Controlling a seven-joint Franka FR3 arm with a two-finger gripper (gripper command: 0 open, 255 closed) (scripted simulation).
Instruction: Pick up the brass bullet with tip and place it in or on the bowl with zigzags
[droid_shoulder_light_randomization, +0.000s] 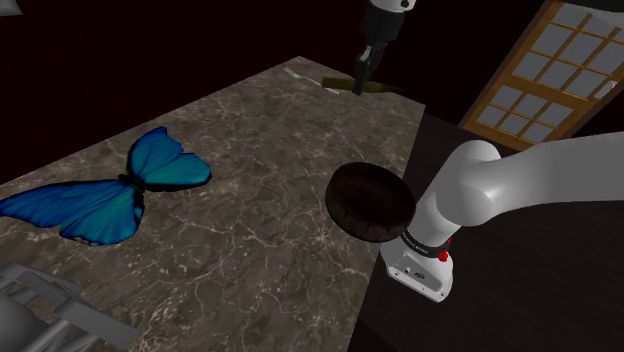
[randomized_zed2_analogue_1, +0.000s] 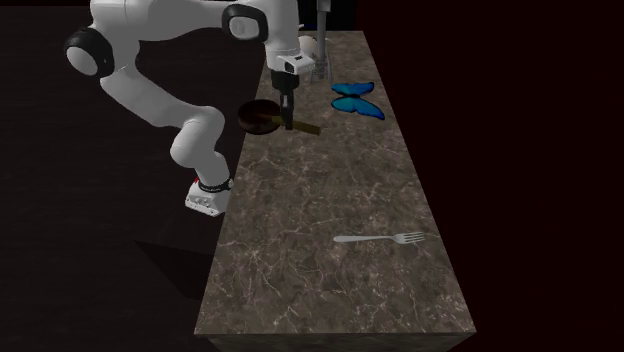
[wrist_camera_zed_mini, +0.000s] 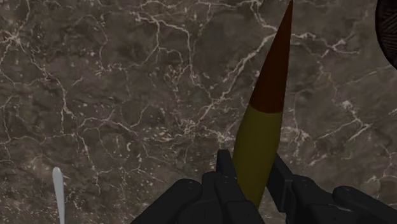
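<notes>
I see the gripper (wrist_camera_zed_mini: 251, 170) with its two black fingers closed on the bullet (wrist_camera_zed_mini: 259, 130). They clasp its yellow body near the middle, and the dark reddish-brown tip points away from the hand. The bullet is over the marble table (droid_shoulder_light_randomization: 250, 200); I cannot tell whether it touches the top. The dark bowl (droid_shoulder_light_randomization: 370, 202) sits nearby at the table's edge, apart from the bullet. A blue butterfly (droid_shoulder_light_randomization: 110, 190) lies well beyond it.

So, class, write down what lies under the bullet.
Under the bullet, brown veined marble tabletop shows. The bullet's middle is covered by the gripper clasping it.
</notes>
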